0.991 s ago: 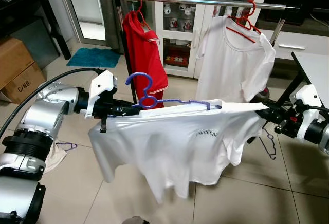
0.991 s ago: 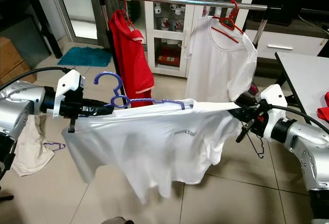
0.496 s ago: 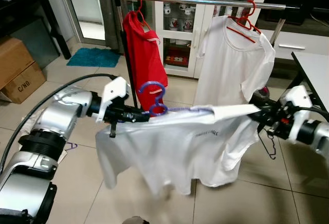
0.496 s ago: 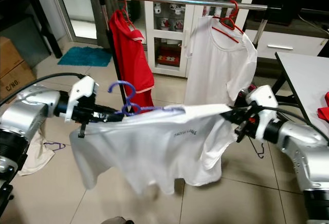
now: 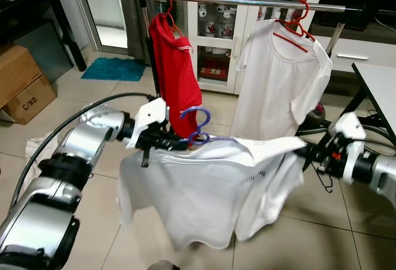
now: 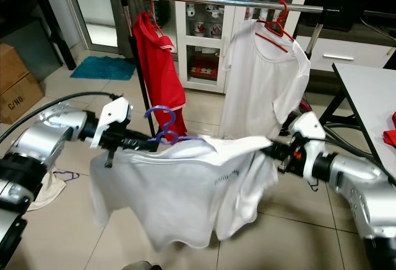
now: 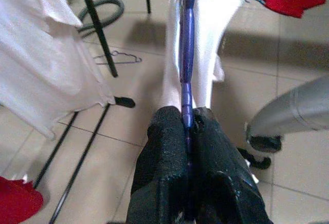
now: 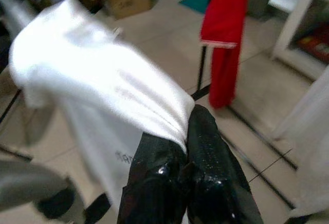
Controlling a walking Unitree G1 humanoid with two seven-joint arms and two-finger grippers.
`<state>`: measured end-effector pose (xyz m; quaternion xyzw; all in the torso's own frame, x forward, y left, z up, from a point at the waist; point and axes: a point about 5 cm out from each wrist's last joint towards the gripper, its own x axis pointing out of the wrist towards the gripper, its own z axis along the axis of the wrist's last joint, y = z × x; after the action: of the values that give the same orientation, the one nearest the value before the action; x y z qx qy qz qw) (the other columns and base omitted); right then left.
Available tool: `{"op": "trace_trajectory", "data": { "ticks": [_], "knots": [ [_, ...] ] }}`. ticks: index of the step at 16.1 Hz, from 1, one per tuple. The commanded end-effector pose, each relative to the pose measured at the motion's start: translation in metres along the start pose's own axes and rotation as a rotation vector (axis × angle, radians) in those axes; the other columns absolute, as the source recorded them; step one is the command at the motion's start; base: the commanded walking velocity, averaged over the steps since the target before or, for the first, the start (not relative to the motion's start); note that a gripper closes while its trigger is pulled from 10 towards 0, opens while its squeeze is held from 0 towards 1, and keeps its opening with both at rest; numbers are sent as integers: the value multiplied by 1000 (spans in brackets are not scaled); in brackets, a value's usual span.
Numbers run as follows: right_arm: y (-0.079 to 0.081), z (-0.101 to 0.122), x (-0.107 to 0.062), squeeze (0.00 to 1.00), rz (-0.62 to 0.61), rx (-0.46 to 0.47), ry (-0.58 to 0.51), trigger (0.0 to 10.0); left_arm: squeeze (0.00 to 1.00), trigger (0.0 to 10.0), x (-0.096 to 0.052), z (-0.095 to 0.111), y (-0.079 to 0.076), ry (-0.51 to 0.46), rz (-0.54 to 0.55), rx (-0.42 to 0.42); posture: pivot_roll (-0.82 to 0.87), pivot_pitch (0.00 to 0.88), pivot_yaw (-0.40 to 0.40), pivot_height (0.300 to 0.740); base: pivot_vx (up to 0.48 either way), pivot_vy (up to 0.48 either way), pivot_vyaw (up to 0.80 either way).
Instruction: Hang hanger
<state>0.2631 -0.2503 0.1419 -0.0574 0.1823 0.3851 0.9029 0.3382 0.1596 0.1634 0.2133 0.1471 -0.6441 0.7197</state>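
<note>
Cardboard boxes (image 5: 21,84) sit on the floor at my far left, with a teal mat (image 5: 113,69) further back by the doorway. My left gripper (image 5: 177,144) reaches out level in front of me, its jaws pinched tight on the arm of the purple hanger (image 5: 199,126); in the left wrist view I see the hanger's thin purple bar running straight out from between the two black fingers (image 7: 159,157). The hanger's hook stands upright just below and in front of the red shirt (image 5: 175,65), which hangs from a red hanger at the left end of the clothes rail (image 5: 247,0). The purple hanger is not on the rail; it is held well below it, in the gap between the red shirt and the hung white shirt (image 5: 281,78) on the rail's right part. A white T-shirt (image 5: 204,195) with dark lettering drapes from the purple hanger and sags between my two arms. My right gripper (image 5: 304,152) holds the shirt's far shoulder, jaws closed on a bunch of the white cloth, as the right wrist view shows. A bare wire hanger (image 5: 323,174) lies on the tiled floor near my right arm, and the corner of a white counter (image 5: 377,81) shows at my far right.
</note>
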Motion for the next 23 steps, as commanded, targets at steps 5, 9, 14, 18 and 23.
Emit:
{"op": "trace_trajectory", "data": {
  "ticks": [5, 9, 14, 18, 23],
  "knots": [
    [-2, 1, -1, 0, -20, -12, 34, 0, 0, 0, 2, 9, -7, -32, -119, 3, -7, 0, 43, 740, 0, 0, 0],
    [-3, 8, -2, 0, -15, -5, 9, 0, 0, 0, 3, -1, -12, 55, -154, 6, -6, 0, 39, 740, 0, 0, 0],
    [1, -1, -1, 0, 10, -3, 68, 0, 0, 0, 6, 9, -9, -6, -123, 31, -7, 0, 38, 740, 0, 0, 0],
    [-1, -8, 0, 0, -28, 18, 110, 10000, 0, 0, 7, 21, -17, -67, -218, 33, -4, 0, 41, 740, 0, 0, 0],
    [-2, -6, -7, 1000, -20, 68, 91, 10000, 0, 0, 5, 20, -17, -68, -219, 12, -7, 0, 44, 740, 0, 0, 0]
  ]
}}
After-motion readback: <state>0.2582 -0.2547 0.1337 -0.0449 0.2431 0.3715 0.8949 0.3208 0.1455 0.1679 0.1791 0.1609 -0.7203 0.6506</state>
